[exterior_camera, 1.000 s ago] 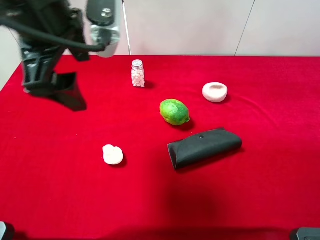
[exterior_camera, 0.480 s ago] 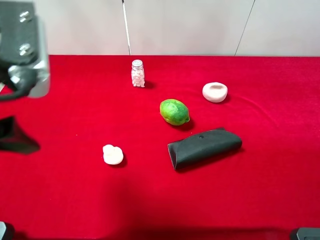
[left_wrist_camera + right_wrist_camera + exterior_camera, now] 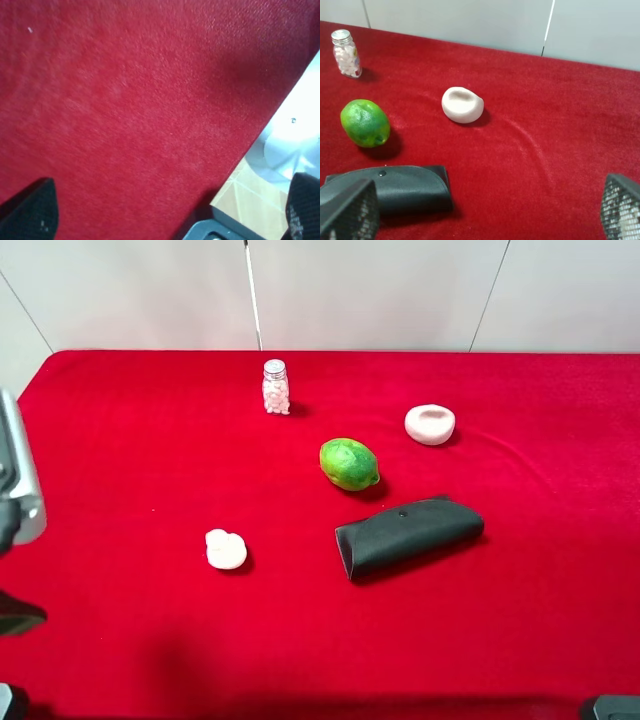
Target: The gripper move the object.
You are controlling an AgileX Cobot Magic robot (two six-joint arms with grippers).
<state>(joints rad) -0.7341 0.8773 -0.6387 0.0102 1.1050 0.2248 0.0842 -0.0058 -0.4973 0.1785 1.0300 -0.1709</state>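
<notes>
**Lime sitting untouched mid-table, both grippers wide and empty**

The green lime-like fruit (image 3: 349,463) sits on the red cloth (image 3: 520,620) near the middle of the table, nub end pointing toward the right of the high view, and nothing is touching it. The right wrist camera catches it too (image 3: 365,123), resting free with its shadow underneath.

Just in front of it and a bit to the right lies a dark rolled pouch (image 3: 408,535) — near the lime but not touching it. Behind and to the right is a small white bowl-shaped piece (image 3: 430,424), apart from the lime. Toward the back wall stands a little glass bottle (image 3: 275,387) with a metal cap, full of pale bits, upright. Off to the front left, well apart from the fruit, sits a small white knob-shaped piece (image 3: 226,549).

The left gripper (image 3: 170,207) is way over at the left edge of the table — the high view only shows a silver-grey plate (image 3: 18,483) and a dark bit at the frame edge. Its wrist view shows the two dark fingertips (image 3: 32,212) spread far apart with just cloth and table edge between them, so it's gaping and holds nothing.

The right gripper (image 3: 485,210) is spread wide as well, its mesh-patterned fingers (image 3: 350,207) at opposite corners of its wrist view, nothing held between them.
</notes>
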